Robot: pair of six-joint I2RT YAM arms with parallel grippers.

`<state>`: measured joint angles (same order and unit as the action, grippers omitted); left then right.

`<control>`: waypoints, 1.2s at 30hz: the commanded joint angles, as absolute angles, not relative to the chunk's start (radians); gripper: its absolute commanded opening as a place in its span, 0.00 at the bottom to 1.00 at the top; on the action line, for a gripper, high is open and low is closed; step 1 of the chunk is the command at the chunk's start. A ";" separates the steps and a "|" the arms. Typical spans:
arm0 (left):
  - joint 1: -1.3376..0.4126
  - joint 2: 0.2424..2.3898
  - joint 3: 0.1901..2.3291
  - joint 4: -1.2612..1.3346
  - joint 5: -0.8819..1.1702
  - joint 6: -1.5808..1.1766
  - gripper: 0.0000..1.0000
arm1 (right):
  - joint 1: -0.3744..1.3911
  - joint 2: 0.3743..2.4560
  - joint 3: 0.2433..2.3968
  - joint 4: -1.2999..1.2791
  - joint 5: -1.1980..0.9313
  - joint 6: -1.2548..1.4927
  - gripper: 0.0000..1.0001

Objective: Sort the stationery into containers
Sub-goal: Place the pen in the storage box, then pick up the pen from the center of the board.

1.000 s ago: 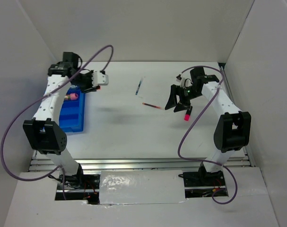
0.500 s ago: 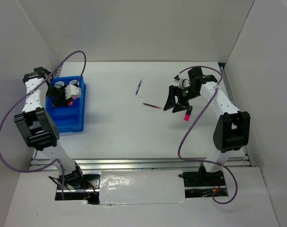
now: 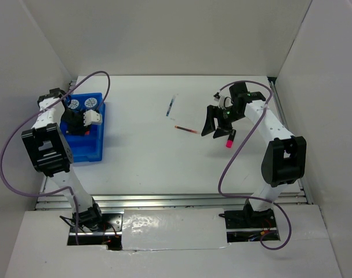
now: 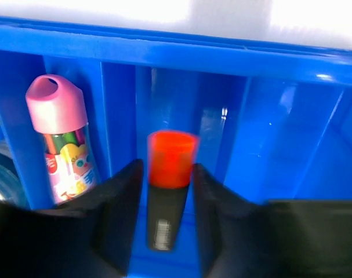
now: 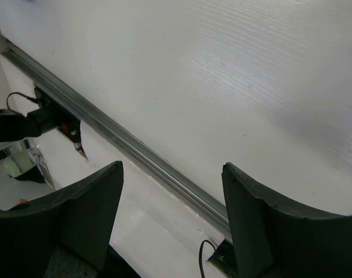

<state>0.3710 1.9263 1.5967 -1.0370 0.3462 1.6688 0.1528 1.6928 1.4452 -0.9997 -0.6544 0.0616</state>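
Observation:
The blue tray (image 3: 86, 149) stands at the far left, with two tape rolls (image 3: 83, 104) in its back compartments. My left gripper (image 3: 77, 123) reaches down into the tray. In the left wrist view the left gripper (image 4: 164, 168) is slightly open. The black-orange highlighter (image 4: 166, 208) lies blurred between its fingers in a narrow compartment, with a gap at the left finger. The pink-capped tube of coloured pencils lies one compartment to the left. My right gripper (image 3: 215, 127) is open and empty (image 5: 171, 168) above the table. The black-pink highlighter (image 3: 229, 141), red pen (image 3: 186, 129) and blue pen (image 3: 170, 106) lie on the table.
White walls close in the table on the left, back and right. A purple cable (image 3: 100, 78) loops over the tray from the left arm. The metal rail (image 3: 164, 200) marks the table's near edge, also in the right wrist view (image 5: 135, 150).
My left arm swung left from beside the tray to over it and went down into a compartment with the black-orange highlighter. Its fingers now stand apart from it. My right arm barely moved.

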 commanded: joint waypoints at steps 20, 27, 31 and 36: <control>0.333 1.551 1.537 -0.599 0.647 1.195 0.87 | 0.123 1.663 1.330 -0.784 0.139 0.416 0.71; 0.302 1.390 1.399 -0.351 0.719 0.800 0.99 | 0.121 1.747 1.281 -0.729 0.209 0.489 0.68; 0.302 1.374 1.437 -0.405 0.822 0.736 0.99 | 0.124 1.776 1.238 -0.666 0.201 0.494 0.67; 0.304 1.353 1.420 -0.420 0.876 0.727 0.99 | 0.146 1.801 1.210 -0.604 0.224 0.514 0.65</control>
